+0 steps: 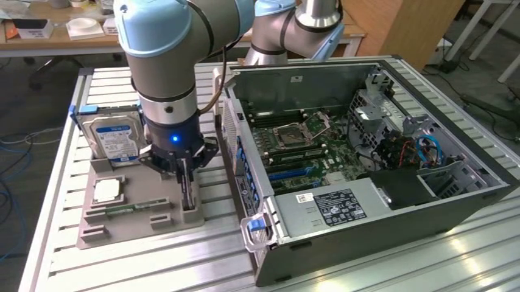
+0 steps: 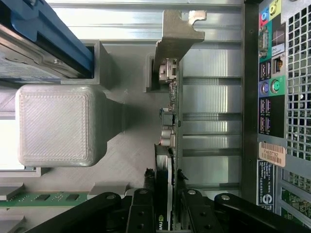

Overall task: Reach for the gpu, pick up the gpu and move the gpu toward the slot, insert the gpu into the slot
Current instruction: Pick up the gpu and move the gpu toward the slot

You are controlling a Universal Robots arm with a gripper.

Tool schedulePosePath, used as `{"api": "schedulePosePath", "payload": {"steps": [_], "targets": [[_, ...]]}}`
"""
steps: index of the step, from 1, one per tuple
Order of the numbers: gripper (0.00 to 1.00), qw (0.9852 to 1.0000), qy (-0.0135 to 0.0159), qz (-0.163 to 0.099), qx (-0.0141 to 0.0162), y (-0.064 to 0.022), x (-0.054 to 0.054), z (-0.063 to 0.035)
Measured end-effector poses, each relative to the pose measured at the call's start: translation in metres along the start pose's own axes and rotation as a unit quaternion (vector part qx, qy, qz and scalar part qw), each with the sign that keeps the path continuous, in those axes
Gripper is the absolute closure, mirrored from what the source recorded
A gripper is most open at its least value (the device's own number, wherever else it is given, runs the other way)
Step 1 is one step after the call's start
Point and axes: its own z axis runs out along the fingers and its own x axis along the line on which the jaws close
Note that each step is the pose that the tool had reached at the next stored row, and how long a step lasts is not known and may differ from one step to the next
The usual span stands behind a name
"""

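- End effector (image 1: 189, 182) comes straight down over the grey holder tray (image 1: 130, 222), its two fingers (image 2: 149, 177) narrowed onto the opposite faces of the gpu (image 1: 190, 198); it looks like a grip from above, because the card offers only its thin top edge.
- In the wrist view the gpu (image 2: 172, 111) runs edge-on from between the fingers, with its silver bracket at the far end, and the end effector (image 2: 166, 175) sits near the other end.
- The gpu stands on edge in a groove of the tray, not yet lifted; the groove holds it upright so that both faces can be reached.
- The slot (image 1: 284, 174) lies on the motherboard inside the open computer case (image 1: 325, 79), well apart from the card; the case lies on its side with its panel off, which leaves the board open from above.
- Tray and case rest side by side on the slatted metal surface (image 1: 406, 261).
- Count on the tray: one gpu, one hard drive (image 1: 114, 137) standing upright, one processor (image 1: 108, 190) lying flat, one green memory stick (image 1: 122, 208).
- One arm, one end effector, one case.
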Motion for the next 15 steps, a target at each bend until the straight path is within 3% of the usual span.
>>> {"api": "schedulePosePath", "payload": {"steps": [3,15], "targets": [[0.73,1.0,-0.0001,0.0,0.0,0.0002,0.0,-0.0054],[0.73,1.0,-0.0001,0.0,0.0,0.0025,-0.001,-0.0596]]}}
